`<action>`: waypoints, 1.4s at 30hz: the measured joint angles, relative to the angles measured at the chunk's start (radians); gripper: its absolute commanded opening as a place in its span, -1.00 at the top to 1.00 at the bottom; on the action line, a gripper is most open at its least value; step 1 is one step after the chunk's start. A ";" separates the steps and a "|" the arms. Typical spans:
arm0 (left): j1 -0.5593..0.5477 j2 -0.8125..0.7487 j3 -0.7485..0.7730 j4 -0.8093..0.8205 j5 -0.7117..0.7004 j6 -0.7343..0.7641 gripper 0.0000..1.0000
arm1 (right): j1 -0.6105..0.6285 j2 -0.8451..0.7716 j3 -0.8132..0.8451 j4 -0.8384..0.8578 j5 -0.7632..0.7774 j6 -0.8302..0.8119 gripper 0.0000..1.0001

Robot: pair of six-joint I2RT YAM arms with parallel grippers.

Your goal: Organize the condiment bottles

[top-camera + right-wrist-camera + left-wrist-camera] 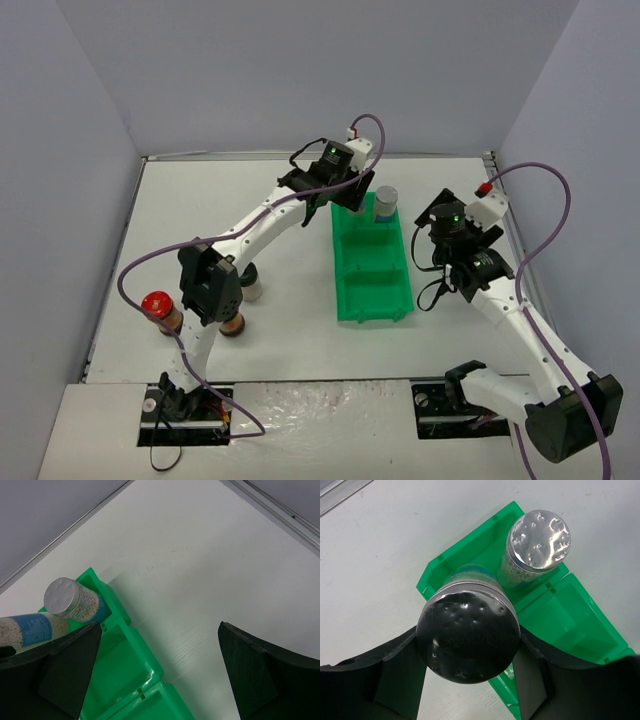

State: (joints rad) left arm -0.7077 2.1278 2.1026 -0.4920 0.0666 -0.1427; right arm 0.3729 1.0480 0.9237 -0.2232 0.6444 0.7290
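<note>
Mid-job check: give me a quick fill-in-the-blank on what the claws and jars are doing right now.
1. The left claw grips a jar at the ____ tray.
2. A second jar, standing in the tray's far end, has a ____ lid.
3. The right claw is ____ and holds nothing.
4. A third jar, on the left side of the table, has a ____ lid.
Missing words: green; silver; open; red.
</note>
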 measured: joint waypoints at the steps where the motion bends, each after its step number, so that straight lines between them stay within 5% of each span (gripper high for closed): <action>1: 0.000 0.005 0.001 0.001 0.001 0.001 1.00 | 0.000 -0.001 0.000 -0.001 0.001 0.000 -1.00; 20: 0.000 0.097 0.011 -0.017 0.019 0.001 1.00 | 0.000 -0.019 -0.013 -0.014 0.006 0.000 -1.00; 27: 0.000 0.127 0.062 -0.050 0.021 0.002 0.75 | 0.000 -0.019 -0.014 -0.014 0.006 0.001 -1.00; 34: 0.000 0.149 0.081 -0.070 0.037 0.002 0.32 | 0.000 -0.019 -0.016 -0.015 0.006 0.002 -1.00; 37: 0.000 0.150 0.081 -0.080 0.038 0.004 -0.11 | 0.000 -0.019 -0.016 -0.016 0.006 0.003 -1.00; 42: 0.000 0.150 0.082 -0.084 0.040 0.009 -0.46 | 0.000 -0.019 -0.017 -0.016 0.006 0.004 -1.00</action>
State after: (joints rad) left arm -0.7078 2.2776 2.1848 -0.5760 0.1064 -0.1333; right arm 0.3729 1.0294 0.9070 -0.2394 0.6506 0.7326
